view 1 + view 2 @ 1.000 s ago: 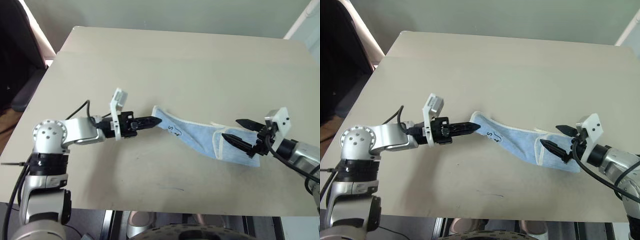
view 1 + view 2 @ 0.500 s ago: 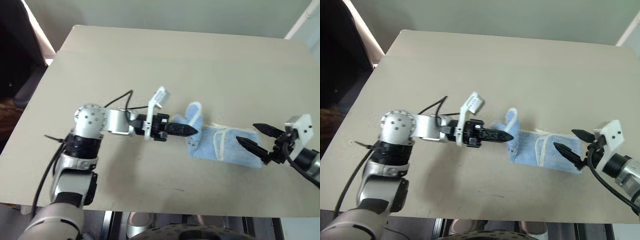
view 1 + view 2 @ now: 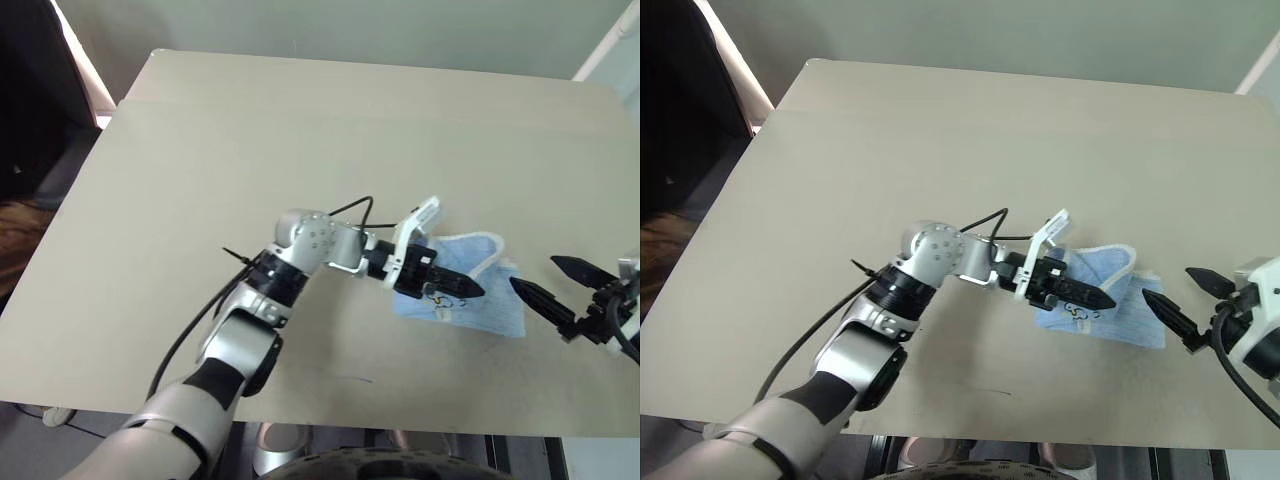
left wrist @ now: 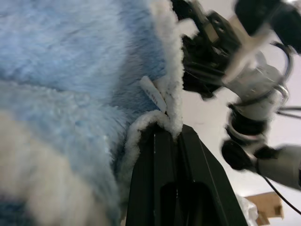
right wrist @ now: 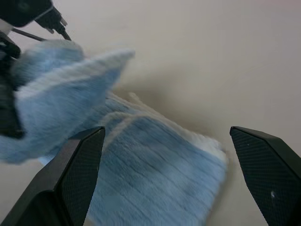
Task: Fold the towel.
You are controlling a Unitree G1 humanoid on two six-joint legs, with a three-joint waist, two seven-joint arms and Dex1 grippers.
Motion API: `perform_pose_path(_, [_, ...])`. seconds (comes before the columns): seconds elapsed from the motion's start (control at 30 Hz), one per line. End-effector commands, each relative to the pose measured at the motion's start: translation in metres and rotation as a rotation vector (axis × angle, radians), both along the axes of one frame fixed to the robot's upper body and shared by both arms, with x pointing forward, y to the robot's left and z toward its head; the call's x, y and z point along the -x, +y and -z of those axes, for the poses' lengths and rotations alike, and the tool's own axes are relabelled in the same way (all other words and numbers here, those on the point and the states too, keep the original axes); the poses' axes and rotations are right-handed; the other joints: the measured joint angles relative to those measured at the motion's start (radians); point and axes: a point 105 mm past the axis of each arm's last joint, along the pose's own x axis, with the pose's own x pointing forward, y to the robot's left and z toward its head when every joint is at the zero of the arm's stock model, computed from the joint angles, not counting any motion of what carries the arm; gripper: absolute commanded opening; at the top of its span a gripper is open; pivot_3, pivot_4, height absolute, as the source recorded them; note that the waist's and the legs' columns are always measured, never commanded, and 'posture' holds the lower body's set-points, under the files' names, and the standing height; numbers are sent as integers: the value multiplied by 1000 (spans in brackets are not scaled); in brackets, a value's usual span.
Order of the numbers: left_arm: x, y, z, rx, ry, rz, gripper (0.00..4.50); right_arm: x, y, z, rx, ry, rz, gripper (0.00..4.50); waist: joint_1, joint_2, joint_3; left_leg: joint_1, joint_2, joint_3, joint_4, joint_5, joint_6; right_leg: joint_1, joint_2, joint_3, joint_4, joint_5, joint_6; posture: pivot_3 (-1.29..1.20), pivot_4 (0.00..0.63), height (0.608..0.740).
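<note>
Towel (image 3: 480, 300), unreadable dark mark, in clamped left gripper (image 3: 462, 288); right gripper (image 3: 555, 287) agape.

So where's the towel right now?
In the left eye view the towel lies on the table toward its right near side, one edge pinched by the left gripper, the open right gripper beside it.

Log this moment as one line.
towel: half folded on table | left gripper: shut on towel edge, over towel | right gripper: open, beside towel
</note>
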Motion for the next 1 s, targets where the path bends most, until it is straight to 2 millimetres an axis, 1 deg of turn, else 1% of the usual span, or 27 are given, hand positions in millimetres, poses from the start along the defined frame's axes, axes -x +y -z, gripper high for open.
perform_pose_path(0.03, [-1, -16, 1, 3, -27, 15, 13, 4, -4, -13, 23, -58, 32, 4500, 0, 0, 0, 0, 0, 0, 0, 0, 0, 0, 0, 0, 0, 0, 1, 0, 150, 740])
perform_pose_path(0.23, [0, -29, 9, -13, -31, 38, 13, 11, -9, -15, 16, -77, 79, 4500, 1, 0, 0, 0, 0, 1, 0, -1, 2, 0, 0, 1, 0, 0, 3, 0, 150, 740])
perform_pose_path(0.37, [3, -37, 14, -16, -26, 66, 13, 13, -8, -14, 15, -77, 89, 4500, 1, 0, 0, -1, -1, 2, 3, -4, 6, 0, -1, 2, 0, -1, 5, 0, 150, 740])
perform_pose_path(0.63, [10, -54, 22, -15, -30, 86, 13, 14, -7, -13, 26, -68, 90, 4500, 1, 0, 0, -1, -2, 3, 5, -5, 7, 1, -3, 2, 0, -2, 8, 0, 150, 740])
perform_pose_path(0.77, [16, -61, 15, 20, -28, 115, 13, 14, -9, -14, 36, -65, 92, 4500, 1, 1, 0, -1, -3, 3, 6, -6, 9, 2, -5, 2, 0, -3, 10, 0, 150, 740])
perform_pose_path(1.0, [26, -69, -12, 106, -4, 162, 13, 15, -10, -15, 44, -64, 98, 4500, 3, 1, 0, -3, -4, 4, 11, -8, 13, 3, -9, 2, 0, -4, 13, 0, 150, 740])
